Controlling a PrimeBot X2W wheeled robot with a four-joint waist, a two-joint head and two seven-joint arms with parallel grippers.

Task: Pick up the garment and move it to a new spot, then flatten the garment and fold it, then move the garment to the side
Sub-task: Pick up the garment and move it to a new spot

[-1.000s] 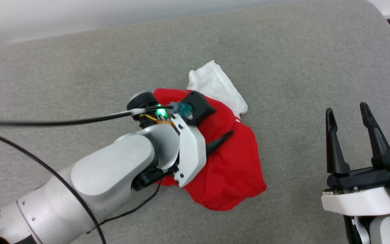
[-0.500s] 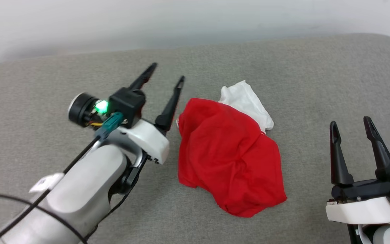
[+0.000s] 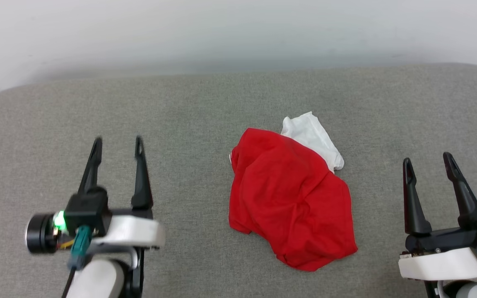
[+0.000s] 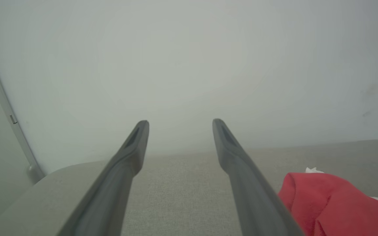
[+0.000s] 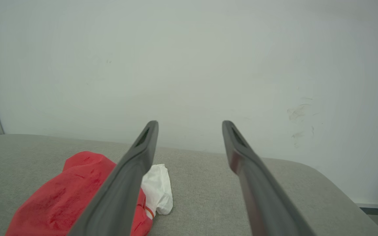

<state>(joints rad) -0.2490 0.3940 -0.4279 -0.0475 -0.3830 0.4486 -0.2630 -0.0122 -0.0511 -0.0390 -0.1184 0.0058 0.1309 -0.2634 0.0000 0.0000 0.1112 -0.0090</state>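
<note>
Grey woven cushion (image 3: 205,103) with rounded corners stretched wide, pale wall (image 3: 238,33) rose behind its far edge, faint scuff marks (image 5: 299,113) showed on that wall (toward its right end), slim vertical trim strip (image 4: 8,108) stood at the left.

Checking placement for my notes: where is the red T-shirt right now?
In the head view the garment lies crumpled on the grey cushion, right of centre, between the left gripper and the right gripper, touching neither, white sleeve at its far edge.

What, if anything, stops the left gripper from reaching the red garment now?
Probably nothing, so likely yes: the left gripper, open, sits beside the garment with just grey cushion between them.
</note>
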